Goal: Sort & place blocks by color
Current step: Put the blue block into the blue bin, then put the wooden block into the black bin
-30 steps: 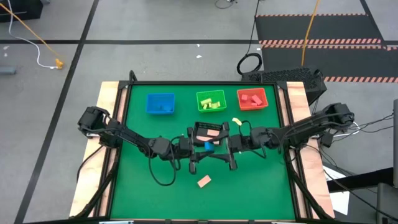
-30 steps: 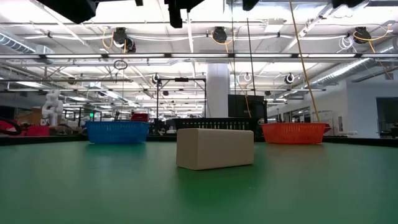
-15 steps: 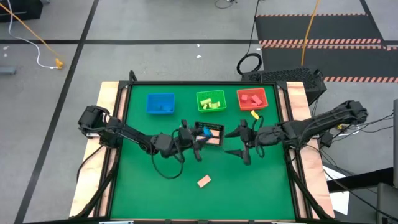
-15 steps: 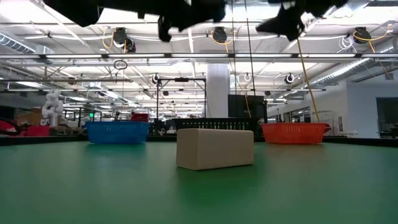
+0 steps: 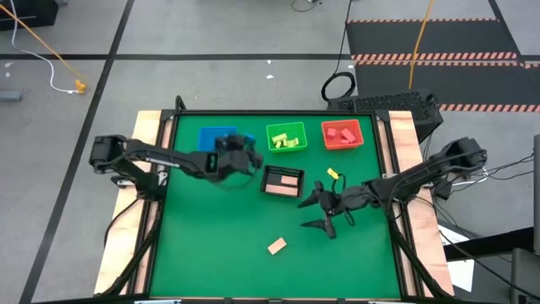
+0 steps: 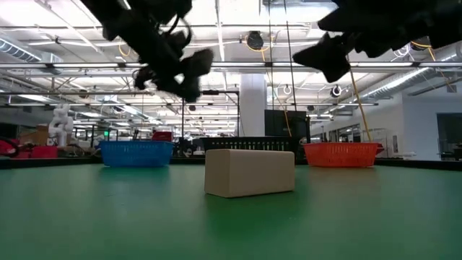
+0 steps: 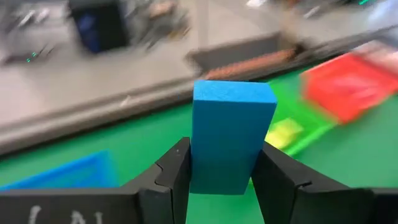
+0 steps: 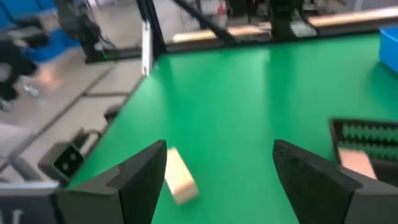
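My left gripper [image 5: 243, 150] hangs in the air at the right edge of the blue tray [image 5: 213, 140], shut on a blue block [image 7: 231, 121]. My right gripper [image 5: 324, 212] is open above bare table, to the right of the black mesh tray [image 5: 283, 180]. That tray holds tan pieces. One tan block [image 5: 277, 246] lies flat on the table near the front; it also shows in the low view [image 6: 250, 172] and past my right gripper's [image 8: 221, 168] fingers as the tan block [image 8: 179, 176]. The green tray [image 5: 286, 138] holds yellow-green blocks and the red tray [image 5: 342, 134] holds red ones. My left gripper pinches the blue block between its two fingers [image 7: 180, 163], on two opposite side faces at one end [image 7: 221, 177]. The other end sticks out beyond the fingertips. The arm reaches in from the table's left, and the block is lifted clear of the table.
The three coloured trays stand in a row along the far edge, with the black mesh tray just in front of the green one. Bare green table lies around the tan block and along the near edge. A wooden border [image 5: 148, 169] frames the table on both sides.
My left gripper has come down from above the black mesh tray with the blue block and swung toward the far left, to the blue tray. My right gripper has drawn back from the mesh tray to the right, then toward the near edge.
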You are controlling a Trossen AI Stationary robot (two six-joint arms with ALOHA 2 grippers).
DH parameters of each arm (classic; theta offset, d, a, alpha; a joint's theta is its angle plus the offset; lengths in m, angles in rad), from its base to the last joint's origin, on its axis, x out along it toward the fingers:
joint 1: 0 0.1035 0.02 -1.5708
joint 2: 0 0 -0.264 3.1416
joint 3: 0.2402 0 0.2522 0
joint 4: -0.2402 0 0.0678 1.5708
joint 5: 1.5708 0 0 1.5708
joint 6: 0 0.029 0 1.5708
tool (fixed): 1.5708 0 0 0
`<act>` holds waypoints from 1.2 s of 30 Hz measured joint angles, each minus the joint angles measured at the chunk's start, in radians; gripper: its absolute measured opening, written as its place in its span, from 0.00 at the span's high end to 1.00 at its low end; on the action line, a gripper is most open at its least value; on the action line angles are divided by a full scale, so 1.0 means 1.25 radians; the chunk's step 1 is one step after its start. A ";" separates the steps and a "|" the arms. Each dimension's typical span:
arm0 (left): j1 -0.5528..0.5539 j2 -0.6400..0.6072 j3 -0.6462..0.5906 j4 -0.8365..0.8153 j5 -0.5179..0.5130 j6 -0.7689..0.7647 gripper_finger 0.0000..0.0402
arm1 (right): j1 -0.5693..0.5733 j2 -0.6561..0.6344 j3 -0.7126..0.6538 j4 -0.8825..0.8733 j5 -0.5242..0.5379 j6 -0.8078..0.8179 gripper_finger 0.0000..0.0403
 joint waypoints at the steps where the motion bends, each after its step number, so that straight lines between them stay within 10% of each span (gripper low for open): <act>1: 0.019 -0.014 0.000 -0.070 0.011 -0.043 0.66 | 0.001 0.019 -0.003 0.040 0.000 0.000 0.30; 11: 0.125 -0.009 -0.002 -0.428 0.142 -0.279 0.66 | 0.000 0.239 -0.007 0.337 0.005 0.021 0.30; 24: 0.196 -0.011 -0.001 -0.485 0.121 -0.301 0.53 | 0.007 0.393 -0.002 0.438 0.003 0.000 0.30; 36: 0.199 -0.011 -0.001 -0.464 0.168 -0.337 0.62 | 0.029 0.444 -0.002 0.513 -0.001 0.019 0.30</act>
